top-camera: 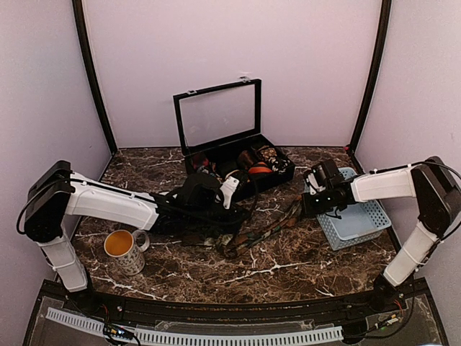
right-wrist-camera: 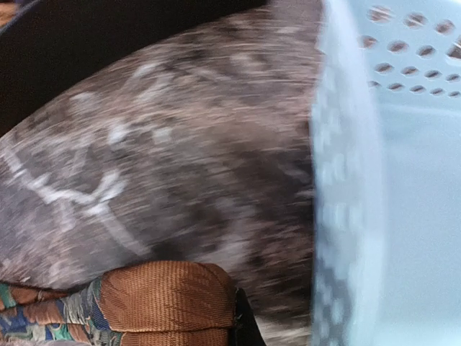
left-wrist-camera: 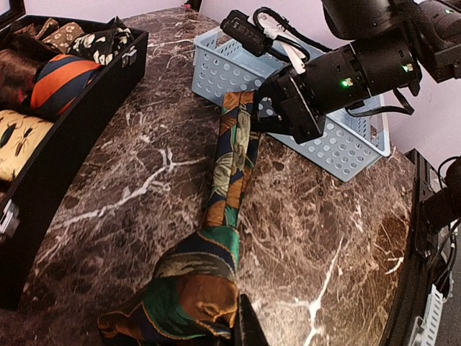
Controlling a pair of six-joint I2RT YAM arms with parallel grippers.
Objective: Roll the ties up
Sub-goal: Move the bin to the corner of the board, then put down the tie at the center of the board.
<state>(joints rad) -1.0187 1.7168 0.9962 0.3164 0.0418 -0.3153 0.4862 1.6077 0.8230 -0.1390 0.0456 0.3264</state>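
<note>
One tie (top-camera: 265, 231), dark green and brown with orange patches, lies stretched across the marble table between my two grippers. My left gripper (top-camera: 227, 242) is shut on its wide, bunched end (left-wrist-camera: 191, 295); one dark fingertip (left-wrist-camera: 248, 328) shows beside the fabric. From there the tie (left-wrist-camera: 232, 155) runs straight to my right gripper (top-camera: 307, 205), which is shut on the narrow end next to the blue basket (top-camera: 360, 220). In the right wrist view the brown tie end (right-wrist-camera: 166, 303) sits folded against a dark fingertip (right-wrist-camera: 245, 330). That view is blurred.
A black case (top-camera: 272, 180) with its glass lid raised stands at the back and holds several rolled fabric coils (left-wrist-camera: 65, 79). The blue basket (left-wrist-camera: 338, 148) sits at the right. A mug (top-camera: 124, 250) with an orange interior stands near my left arm.
</note>
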